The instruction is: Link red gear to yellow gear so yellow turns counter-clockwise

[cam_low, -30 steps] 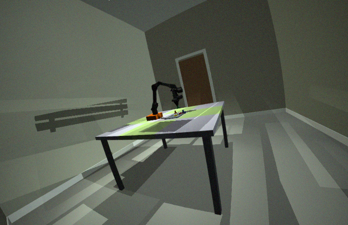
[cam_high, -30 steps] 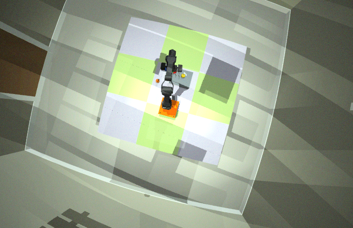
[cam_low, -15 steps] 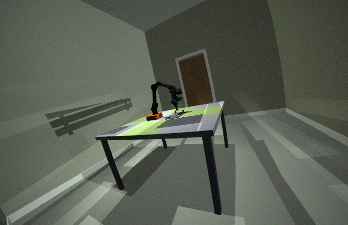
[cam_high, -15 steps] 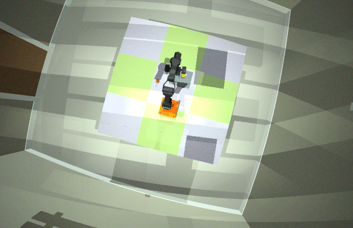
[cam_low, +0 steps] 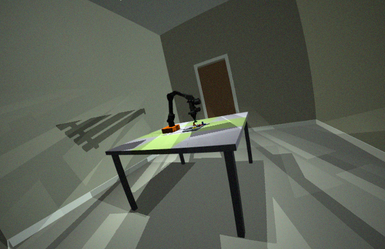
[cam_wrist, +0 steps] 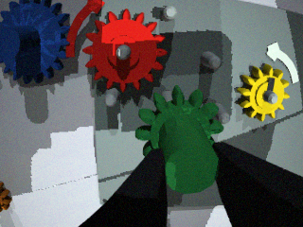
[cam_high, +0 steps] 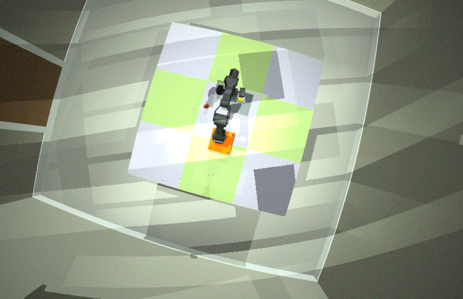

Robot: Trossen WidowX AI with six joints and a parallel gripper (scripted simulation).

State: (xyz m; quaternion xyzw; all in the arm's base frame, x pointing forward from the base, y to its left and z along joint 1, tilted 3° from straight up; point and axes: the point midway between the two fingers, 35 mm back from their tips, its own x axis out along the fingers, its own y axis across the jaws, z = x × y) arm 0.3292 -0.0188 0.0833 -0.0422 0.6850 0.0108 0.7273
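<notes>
So the gripper (cam_low: 195, 119) (cam_wrist: 187, 155) is clamped on the green gear (cam_high: 232, 96) (cam_wrist: 182, 123) by its chunky handle, and the gear's up over the grey board (cam_high: 243, 108) (cam_low: 187, 129) (cam_wrist: 260, 28). The board sits between the arm's base and the far edge of the table (cam_high: 157, 149) (cam_low: 163, 146) (cam_wrist: 62, 167), well in from every corner. Looks like the carry-and-line-up step to me, not seated yet.

The blue gear (cam_low: 202, 123) (cam_wrist: 30, 40) stands off the board, on the side toward the table's left edge. The orange gear (cam_high: 205, 105) (cam_low: 194, 123) (cam_wrist: 4, 196) is over that way too, nearer the base. Red gear (cam_low: 199, 125) (cam_wrist: 124, 52) and yellow gear (cam_high: 240, 100) (cam_low: 194, 127) (cam_wrist: 265, 95) are on their pegs with no link between.

Opposite spins means an even number of gears in between, so I'd guess two. Next: choose the peg, centre the bore over it, lower straight, press flat, then let go. Can't tell which peg it's aimed at. Watch for teeth landing on the red gear's teeth.
</notes>
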